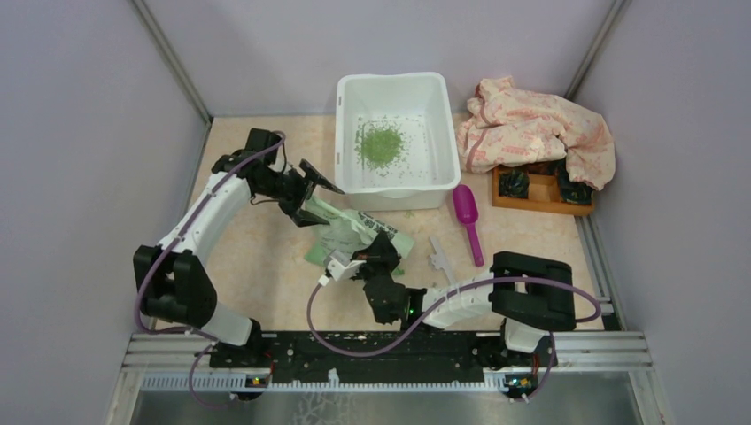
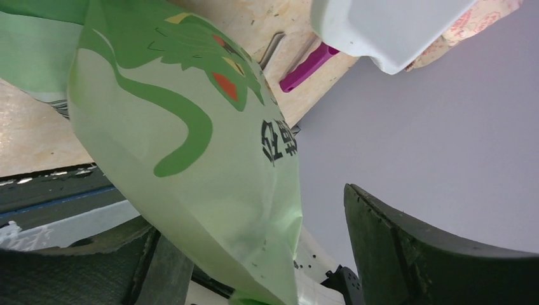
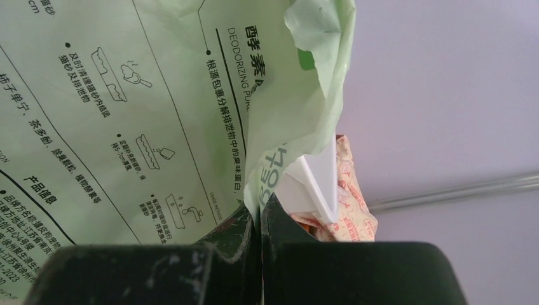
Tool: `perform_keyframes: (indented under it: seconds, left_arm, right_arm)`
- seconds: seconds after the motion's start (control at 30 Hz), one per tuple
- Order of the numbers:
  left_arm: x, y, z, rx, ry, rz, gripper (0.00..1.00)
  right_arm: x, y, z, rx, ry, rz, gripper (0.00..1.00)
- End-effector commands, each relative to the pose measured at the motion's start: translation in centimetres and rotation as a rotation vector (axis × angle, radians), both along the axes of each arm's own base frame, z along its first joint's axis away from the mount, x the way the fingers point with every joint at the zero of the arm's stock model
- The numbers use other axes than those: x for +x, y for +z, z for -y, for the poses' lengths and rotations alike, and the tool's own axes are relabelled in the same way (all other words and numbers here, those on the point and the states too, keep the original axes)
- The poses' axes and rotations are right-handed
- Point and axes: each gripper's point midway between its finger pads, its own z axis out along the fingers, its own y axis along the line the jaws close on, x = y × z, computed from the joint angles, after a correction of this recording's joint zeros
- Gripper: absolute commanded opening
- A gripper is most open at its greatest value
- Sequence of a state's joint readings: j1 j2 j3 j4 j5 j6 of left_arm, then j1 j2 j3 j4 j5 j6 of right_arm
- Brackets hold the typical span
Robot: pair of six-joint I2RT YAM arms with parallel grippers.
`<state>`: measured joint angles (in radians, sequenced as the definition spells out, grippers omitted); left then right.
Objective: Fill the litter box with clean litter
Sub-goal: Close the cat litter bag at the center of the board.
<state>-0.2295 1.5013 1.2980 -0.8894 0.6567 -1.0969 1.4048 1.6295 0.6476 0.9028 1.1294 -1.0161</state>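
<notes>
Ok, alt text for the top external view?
A large white rectangular plastic litter box holds a pile of green litter granules. Before it, the right gripper is shut on a green-and-white printed bag; the open left gripper straddles its far end.

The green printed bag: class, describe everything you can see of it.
The bag is thin, glossy pale-green plastic printed with darker green shapes, black Chinese text and small instruction diagrams. It looks limp and creased, and hangs slack between the two arms, close to the near wall of the litter box. The right end effector is shut on one crumpled edge; the left end effector stands open around the other end.
</notes>
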Motion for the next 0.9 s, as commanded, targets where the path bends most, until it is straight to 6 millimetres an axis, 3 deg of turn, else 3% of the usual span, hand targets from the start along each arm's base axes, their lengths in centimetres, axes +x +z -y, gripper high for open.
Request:
perform_keyframes:
  seconds: [0.0,0.13,0.27,0.53,0.63,0.67,0.73,0.87]
  left_arm:
    - [0.1,-1.6,0.3,-0.008,-0.004,-0.039,0.78]
    - [0.3,-2.0,0.6,-0.025,-0.007,-0.038,0.52]
    - [0.4,-2.4,0.6,-0.022,-0.017,-0.035,0.0]
    - [1.7,-2.5,-0.5,0.071,-0.045,0.152,0.0]
    - [2.6,-1.8,-0.9,0.094,-0.06,0.304,0.0]
    - [2.7,-1.8,-1.2,0.119,-0.071,0.349,0.0]
    - [2.9,-1.7,-1.5,0.138,-0.082,0.416,0.0]
    - [2.9,-1.3,-1.3,0.116,-0.123,0.55,0.0]
  right_arm:
    - [-0.9,1.7,-0.3,0.091,0.027,0.017,0.0]
    - [-1.2,1.8,-0.4,0.095,0.033,0.019,0.0]
    - [-1.3,1.7,-0.4,0.098,0.036,0.019,0.0]
    - [-2.0,0.9,-0.5,0.11,0.099,-0.005,0.0]
    - [-3.8,-0.5,-2.9,0.147,0.263,-0.234,0.04]
    - [-4.7,-1.3,-3.2,0.135,0.32,-0.34,0.14]
    - [-6.1,-0.4,-4.0,0.215,0.405,-0.462,0.2]
    - [-8.8,0.3,-3.8,0.189,0.485,-0.653,0.27]
